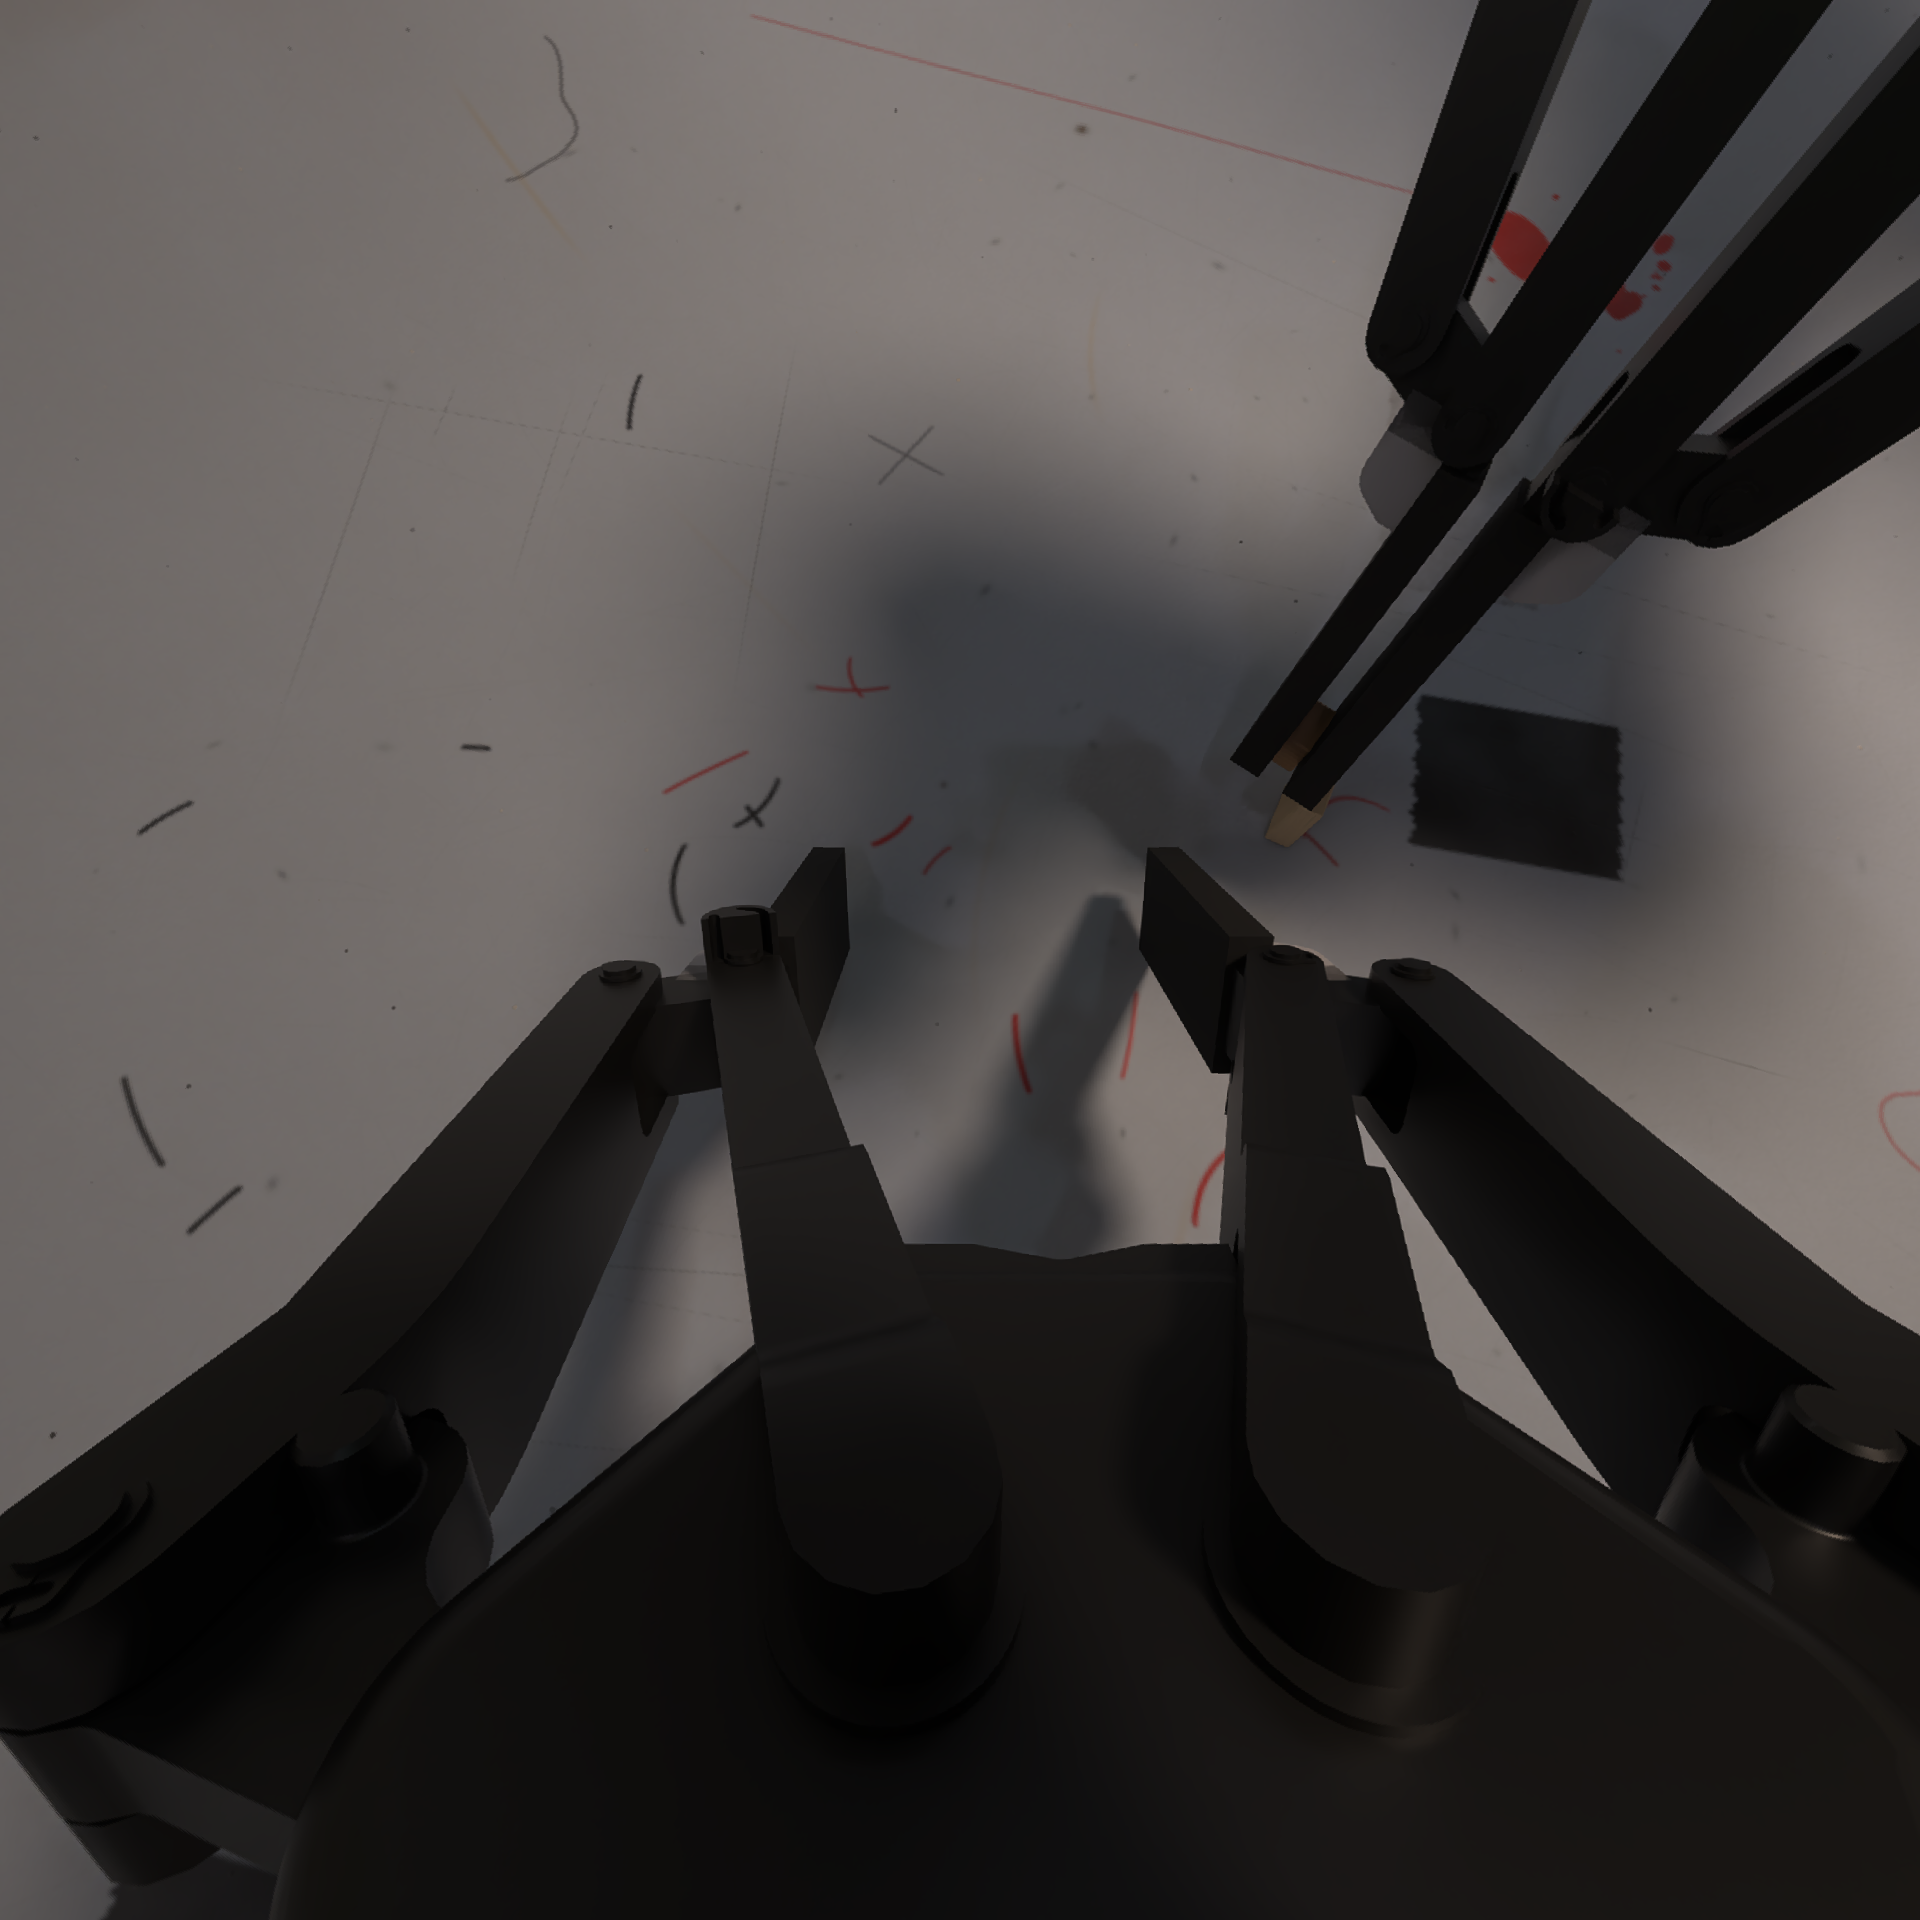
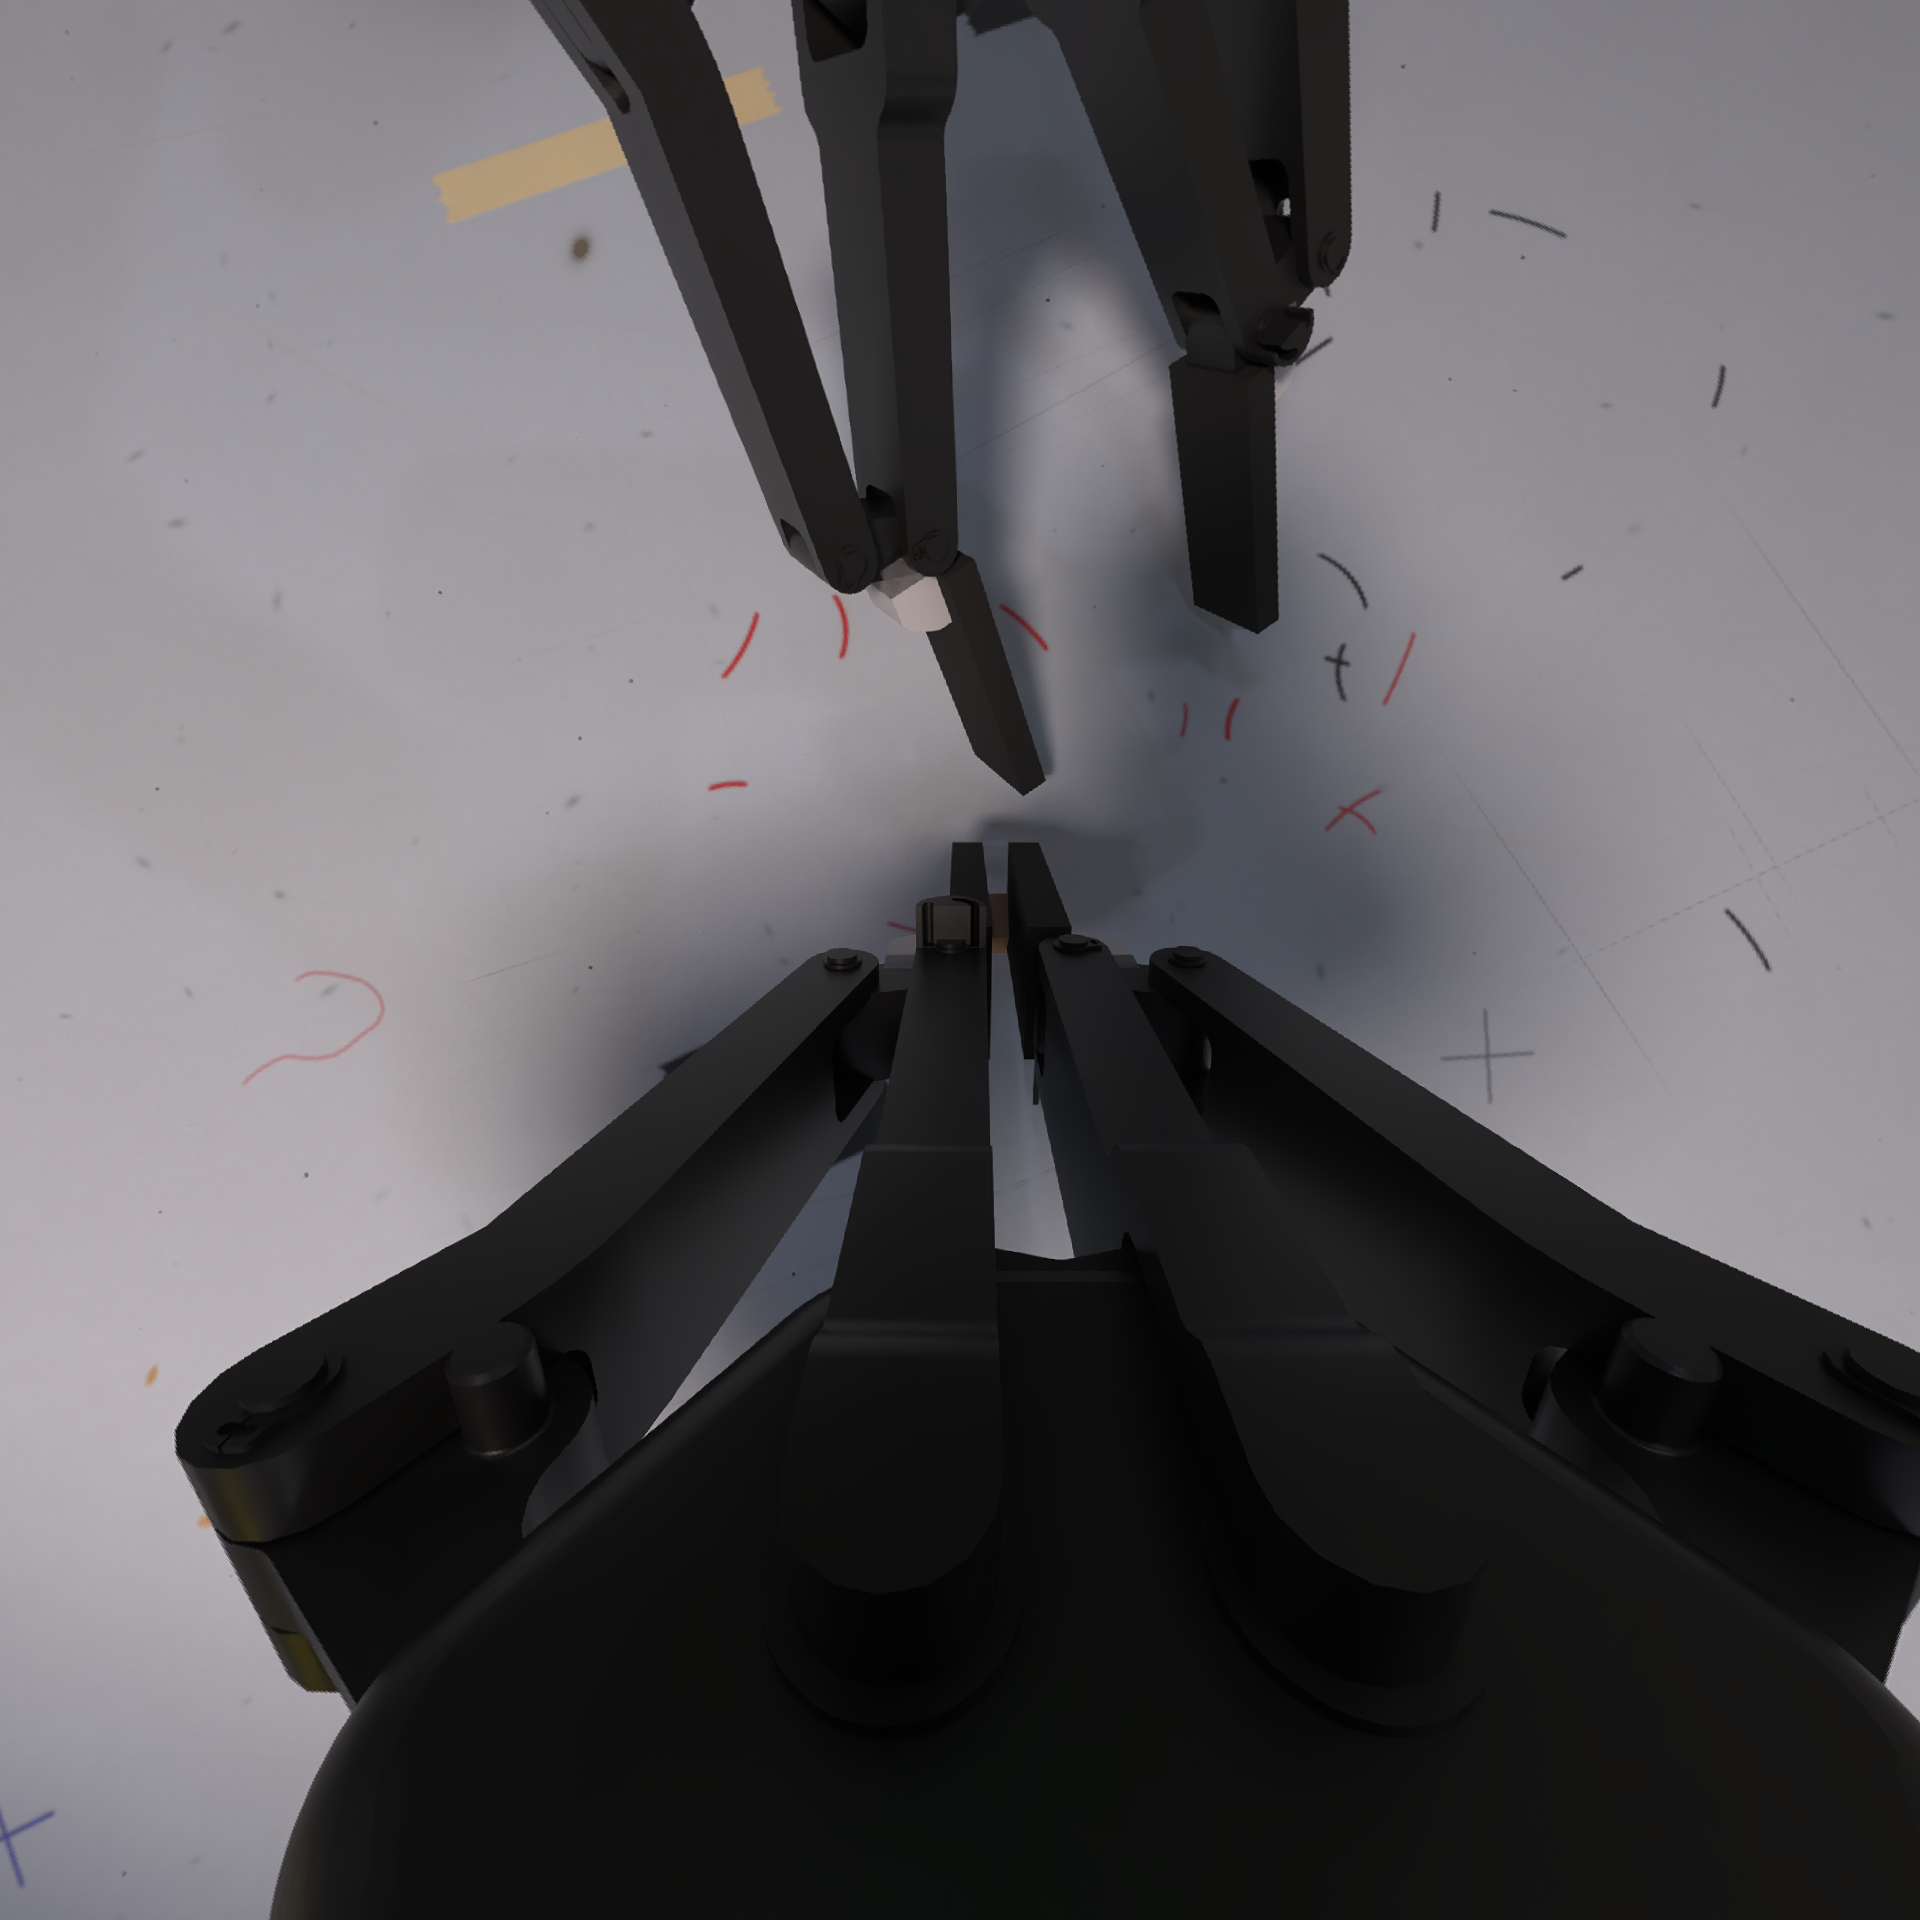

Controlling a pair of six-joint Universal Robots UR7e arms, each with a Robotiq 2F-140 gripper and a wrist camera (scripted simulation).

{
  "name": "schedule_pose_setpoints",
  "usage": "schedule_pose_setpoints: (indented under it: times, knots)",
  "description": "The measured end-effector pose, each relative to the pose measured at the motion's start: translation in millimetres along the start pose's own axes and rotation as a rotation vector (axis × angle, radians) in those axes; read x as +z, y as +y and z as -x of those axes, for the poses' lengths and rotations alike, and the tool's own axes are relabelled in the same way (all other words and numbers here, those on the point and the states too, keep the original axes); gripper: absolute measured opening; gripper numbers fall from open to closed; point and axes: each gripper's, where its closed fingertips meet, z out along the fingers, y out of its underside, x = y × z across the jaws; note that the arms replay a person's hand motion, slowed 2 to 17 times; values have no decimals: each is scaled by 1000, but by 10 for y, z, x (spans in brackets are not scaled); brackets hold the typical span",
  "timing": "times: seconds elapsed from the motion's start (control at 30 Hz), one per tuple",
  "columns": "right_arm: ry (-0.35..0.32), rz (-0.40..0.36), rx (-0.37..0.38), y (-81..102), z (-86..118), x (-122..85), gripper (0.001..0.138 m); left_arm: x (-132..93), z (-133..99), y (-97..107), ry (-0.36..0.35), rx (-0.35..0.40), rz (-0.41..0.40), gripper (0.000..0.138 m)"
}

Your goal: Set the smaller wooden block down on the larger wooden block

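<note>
White tabletop (image 1: 312, 623) scuffed with red and black pen marks. Black tape patch (image 1: 1517, 784) just beside the right gripper's tips; tan tape strip (image 2: 530, 166) farther off in the right wrist view. Left gripper (image 1: 992, 883) spread wide, nothing between the fingers, hovering over bare table. Right gripper (image 1: 1283, 774) narrowed to a slit – clamped on a small pale wooden block (image 1: 1291, 819), low over the table, contact with the surface unclear. Which block – smaller or larger – cannot tell; only a sliver shows between the fingers (image 2: 1000, 912).
</note>
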Motion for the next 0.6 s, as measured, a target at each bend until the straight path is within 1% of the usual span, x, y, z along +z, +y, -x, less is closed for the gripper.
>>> schedule_pose_setpoints:
  times: [0.6]
  knots:
    - [-33,33,-79,-2,9,6,6,3,2,-3,10,15,-7,75]
